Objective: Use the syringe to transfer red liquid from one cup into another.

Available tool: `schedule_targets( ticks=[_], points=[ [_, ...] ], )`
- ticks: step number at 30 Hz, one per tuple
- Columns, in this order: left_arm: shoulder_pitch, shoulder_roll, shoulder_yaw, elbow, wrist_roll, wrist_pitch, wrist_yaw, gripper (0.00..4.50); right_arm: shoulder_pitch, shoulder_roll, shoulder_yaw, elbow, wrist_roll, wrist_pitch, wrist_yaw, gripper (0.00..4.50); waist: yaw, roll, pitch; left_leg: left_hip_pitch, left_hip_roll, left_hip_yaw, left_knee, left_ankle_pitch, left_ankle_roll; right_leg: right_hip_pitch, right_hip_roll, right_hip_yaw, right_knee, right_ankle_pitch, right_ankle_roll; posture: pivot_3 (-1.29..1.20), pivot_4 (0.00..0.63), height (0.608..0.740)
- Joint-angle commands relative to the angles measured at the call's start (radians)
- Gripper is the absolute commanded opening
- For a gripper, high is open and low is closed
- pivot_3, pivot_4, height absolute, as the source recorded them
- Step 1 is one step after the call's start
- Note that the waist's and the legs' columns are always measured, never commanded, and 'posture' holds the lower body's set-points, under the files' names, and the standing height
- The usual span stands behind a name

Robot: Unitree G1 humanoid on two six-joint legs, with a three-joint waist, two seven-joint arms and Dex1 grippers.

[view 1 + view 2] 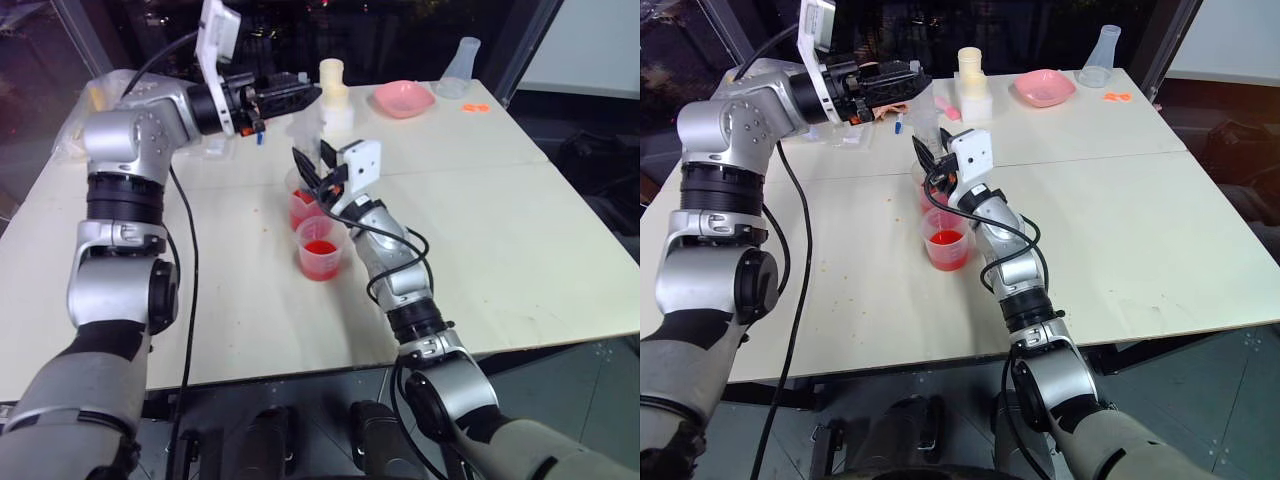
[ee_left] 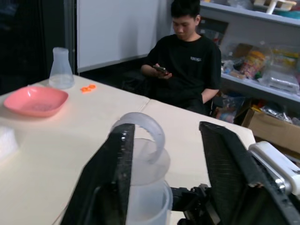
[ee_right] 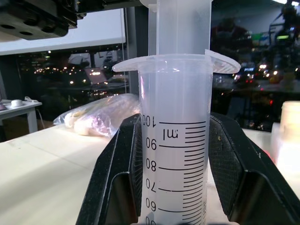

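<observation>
Syringe point(image 3: 176, 140) is held upright, clamped at the barrel by right pincer point(image 1: 312, 165), at frame centre over the two red-tinted cups point(image 1: 318, 246), presumably for dipping. Left pincer point(image 2: 166, 173) is spread open around the plunger top, ungripped.

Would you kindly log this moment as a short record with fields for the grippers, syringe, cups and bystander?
right gripper: shut on the syringe barrel, held upright
left gripper: open, fingers either side of the plunger top
cups: two on the table, both holding red liquid; near cup, far cup
person: seated beyond the table
</observation>
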Motion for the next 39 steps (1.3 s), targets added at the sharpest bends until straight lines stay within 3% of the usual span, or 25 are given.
schedule_targets(
  ticks=[1,15,21,29,35,39],
  points=[
    [-0.02,0.026,0.028,-0.04,-0.012,-0.013,0.0,2.46,-0.046,-0.004,-0.008,-0.002,-0.01,-0.043,-0.009,1.38,0.0,0.0,0.0,0.0,0.0,0.0,0.0,0.0,0.0,0.0,0.0,0.0,0.0,0.0,0.0,0.0,0.15,0.74],
    [0.091,0.151,0.076,-0.106,-0.026,0.046,0.028,2.46,-0.14,-0.044,-0.061,0.024,-0.004,-0.076,-0.055,1.38,-0.002,0.0,0.0,0.0,0.0,0.0,0.0,0.0,0.0,0.0,0.0,0.0,0.0,0.0,0.0,0.0,0.15,0.74],
    [0.119,0.214,0.114,-0.084,-0.019,0.01,0.058,2.46,-0.13,-0.047,-0.05,-0.209,0.041,0.092,-0.055,1.38,0.001,0.0,0.0,0.0,0.0,-0.001,0.0,0.0,0.0,-0.001,0.0,0.0,0.001,0.0,0.0,0.0,0.15,0.74],
    [0.032,0.135,0.098,0.058,0.004,-0.09,0.072,2.46,-0.008,-0.077,-0.005,-0.652,0.16,0.49,-0.054,1.38,0.014,-0.001,0.0,-0.001,-0.001,-0.002,0.001,0.0,0.0,0.001,-0.001,-0.002,0.0,0.0,0.0,0.0,0.15,0.74],
    [-0.012,0.048,0.078,0.12,0.018,-0.128,0.059,2.46,0.088,-0.101,0.002,-0.831,0.229,0.694,-0.073,1.38,0.014,-0.001,0.0,-0.001,-0.001,-0.002,0.001,0.0,0.001,0.001,-0.001,-0.002,0.0,0.0,0.0,0.0,0.15,0.74],
    [-0.036,0.032,0.079,0.106,0.01,-0.105,0.036,2.46,0.15,-0.121,0.009,-0.875,0.237,0.731,-0.073,1.38,0.004,-0.001,0.0,-0.001,-0.001,-0.002,0.001,0.0,0.001,0.0,-0.001,-0.002,0.0,0.0,0.0,0.0,0.15,0.74]
  ],
)
